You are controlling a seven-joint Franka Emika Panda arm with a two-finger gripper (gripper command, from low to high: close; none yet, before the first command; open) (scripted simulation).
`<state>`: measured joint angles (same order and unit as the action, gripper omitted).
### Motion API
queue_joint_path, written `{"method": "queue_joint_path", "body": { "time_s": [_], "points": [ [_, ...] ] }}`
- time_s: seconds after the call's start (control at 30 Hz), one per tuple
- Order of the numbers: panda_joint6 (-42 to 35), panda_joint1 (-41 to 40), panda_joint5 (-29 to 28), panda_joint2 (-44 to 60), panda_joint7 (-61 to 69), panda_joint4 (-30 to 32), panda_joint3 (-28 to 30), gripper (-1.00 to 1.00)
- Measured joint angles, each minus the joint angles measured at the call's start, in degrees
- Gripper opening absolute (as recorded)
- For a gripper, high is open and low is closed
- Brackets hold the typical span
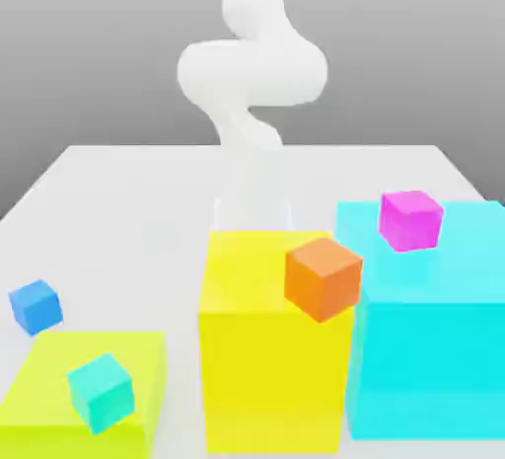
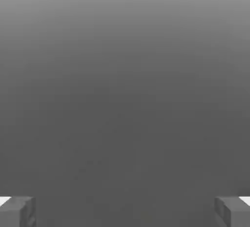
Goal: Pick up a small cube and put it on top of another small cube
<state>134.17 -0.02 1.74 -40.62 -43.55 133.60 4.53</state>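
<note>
Small bright blue cube (image 1: 36, 306): rests on the white table (image 1: 128, 210) at the exterior view's left, alone, a little behind the low lime-yellow block (image 1: 39, 388) and apart from it. Small teal cube (image 1: 101, 391): sits on top of that lime-yellow block, turned at an angle to the block's edges. Tall yellow block (image 1: 256, 368): centre foreground, between the lime-yellow block and the large cyan block (image 1: 434, 348), which stands just beside it at the exterior view's right. Small orange cube (image 1: 323, 277): on the yellow block's top, at the corner nearest the cyan block, turned cornerwise. Small magenta cube (image 1: 410, 219): on the cyan block's top. White robot arm (image 1: 252, 62): rises behind the yellow block, its lower part hidden by that block. Gripper (image 2: 125, 210): in the hand view its two grey fingertips (image 2: 17, 210) stand far apart at opposite sides, jaws spread wide, with nothing between them; plain grey surface lies beyond.
</note>
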Motion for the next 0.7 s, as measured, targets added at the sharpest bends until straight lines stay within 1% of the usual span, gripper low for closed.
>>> {"method": "queue_joint_path", "body": {
  "time_s": [0.27, 0.4, 0.53, 0.63, 0.7],
  "points": [
    [7.7, -1.1, 6.6, 17.0, 8.1, 5.9, 14.0, 0.0],
    [11.5, -2.5, 10.2, 25.4, 12.4, 8.8, 19.9, 0.0],
    [15.2, -4.8, 13.6, 33.8, 16.5, 11.6, 24.8, 0.0],
    [18.1, -9.1, 15.3, 39.8, 18.9, 13.8, 27.4, 0.0],
    [20.2, -11.8, 15.5, 43.6, 19.9, 15.3, 28.6, 0.0]
  ]
}}
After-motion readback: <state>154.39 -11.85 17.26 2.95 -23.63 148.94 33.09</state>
